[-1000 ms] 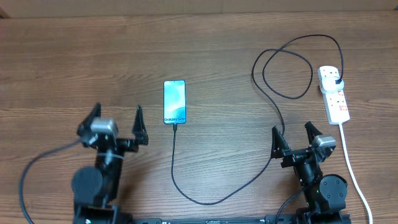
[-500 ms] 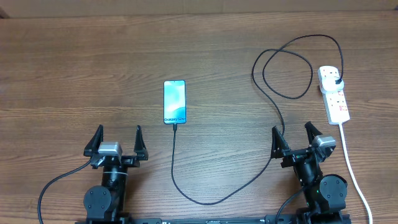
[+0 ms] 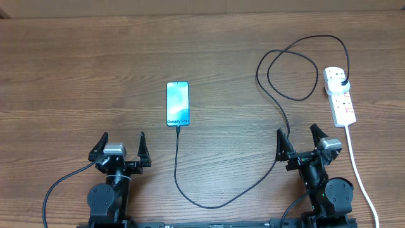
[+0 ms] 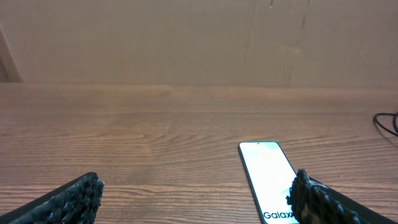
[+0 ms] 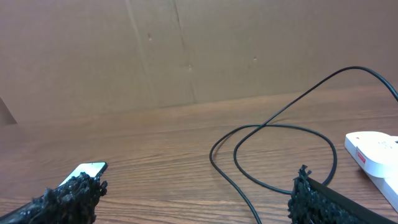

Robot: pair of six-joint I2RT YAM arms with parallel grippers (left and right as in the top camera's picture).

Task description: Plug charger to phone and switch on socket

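Lowered left claw [image 3: 123,136] since a moment before, spread wide; kept right claw [image 3: 295,130] spread, unmoved. Counted one phone [image 3: 178,104], one charger [image 3: 176,152], one socket [image 3: 340,101] on surface [image 3: 76,76].

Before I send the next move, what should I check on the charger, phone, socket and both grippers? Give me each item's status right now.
1. Charger cable reaches the bottom edge of the phone: ok; whether it is fully seated: cannot tell.
2. Black plug sits in the far end of the socket: ok.
3. Socket switched on: cannot tell, too small from overhead.
4. Left gripper open and empty, near the table's front edge: ok.
5. Right gripper open and empty, not touching the cable: ok.
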